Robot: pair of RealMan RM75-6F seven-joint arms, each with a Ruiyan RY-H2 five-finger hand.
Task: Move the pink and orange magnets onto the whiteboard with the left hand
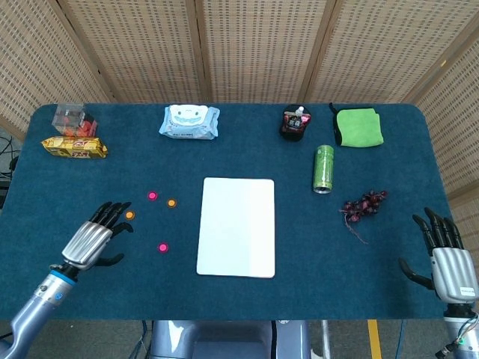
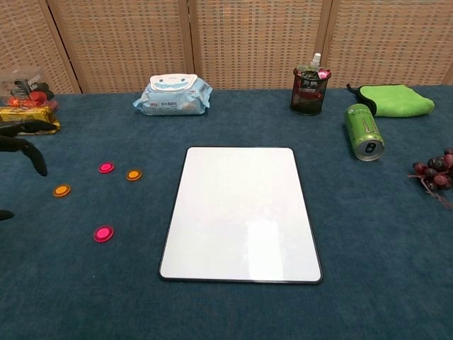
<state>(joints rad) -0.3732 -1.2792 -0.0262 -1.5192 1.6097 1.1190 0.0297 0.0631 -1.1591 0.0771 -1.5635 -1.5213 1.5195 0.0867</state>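
A white whiteboard (image 1: pixel 237 226) (image 2: pixel 241 211) lies flat at the table's middle. To its left lie two pink magnets (image 1: pixel 152 196) (image 1: pixel 162 247) and two orange magnets (image 1: pixel 171 203) (image 1: pixel 129 215). In the chest view they show as the pink magnets (image 2: pixel 106 168) (image 2: pixel 103 234) and the orange magnets (image 2: pixel 134 175) (image 2: pixel 61 190). My left hand (image 1: pixel 93 238) is open with fingers spread, its fingertips (image 2: pixel 28 150) just short of the left orange magnet. My right hand (image 1: pixel 444 258) is open at the table's front right corner, holding nothing.
Along the back stand a snack pack (image 1: pixel 73 147), a clear box (image 1: pixel 71 117), a wipes pack (image 1: pixel 190 121), a black cup (image 1: pixel 295 125) and a green cloth (image 1: pixel 358 126). A green can (image 1: pixel 323 169) lies right of the board, with grapes (image 1: pixel 364 205) beyond it.
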